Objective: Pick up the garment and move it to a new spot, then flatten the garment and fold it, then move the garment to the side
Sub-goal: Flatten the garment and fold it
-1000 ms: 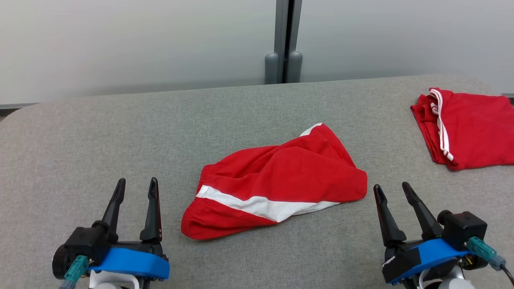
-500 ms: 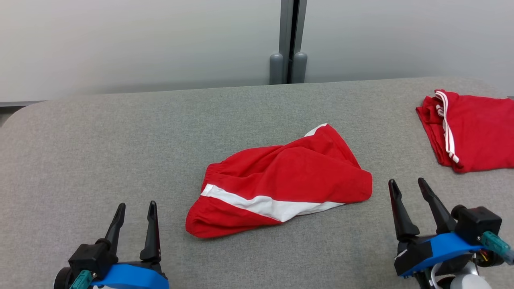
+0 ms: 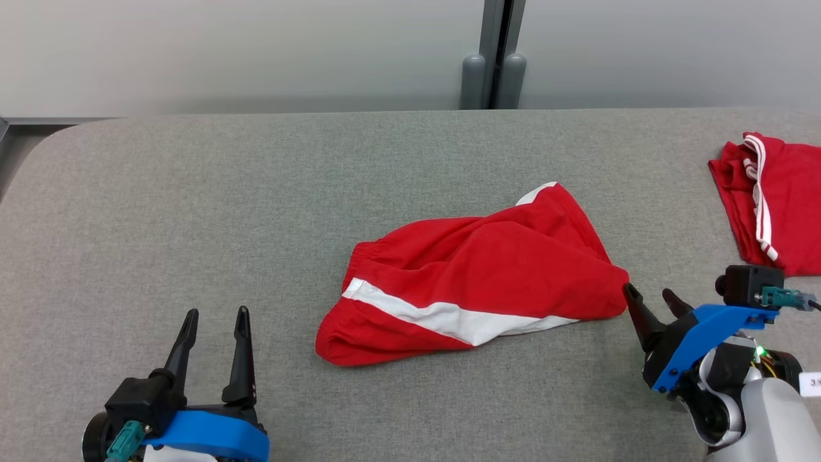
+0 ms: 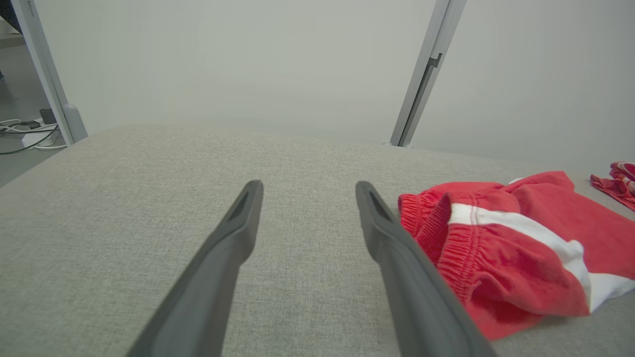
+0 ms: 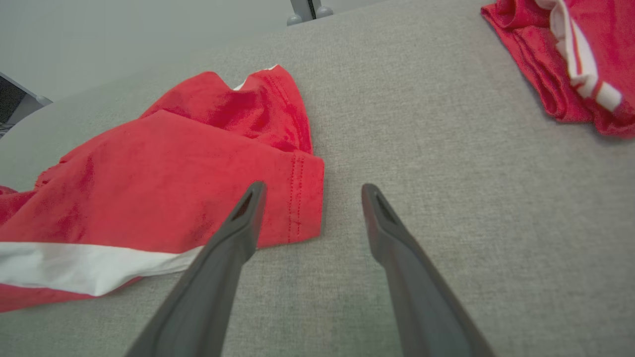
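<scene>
The crumpled red shorts (image 3: 474, 282) with a white stripe lay mid-frame on the grey padded table (image 3: 192, 192). My left gripper (image 3: 217, 312) hovered released at lower left; my right gripper (image 3: 649, 291), spread and empty, sat just beside their right hem.

A broad desk (image 3: 192, 192) covered in grey woven fabric spreads across the foreground, its far left corner rounded off toward ten o'clock. Behind it, from nine round to three, runs a wall of pale, frosted-looking panels (image 3: 256, 51), softly and evenly lit, with a faint shadow along their foot. At about one o'clock a slim grey post (image 3: 492, 38) splits the panels, a dark gap down its middle. Two rounded grey stubs (image 3: 473, 80) stand at its base, just behind the desk's far edge. In the left wrist view a second pale post (image 4: 45, 74) rises at ten o'clock, with grey floor (image 4: 15, 164) and loose cables (image 4: 20, 127) beside it.
</scene>
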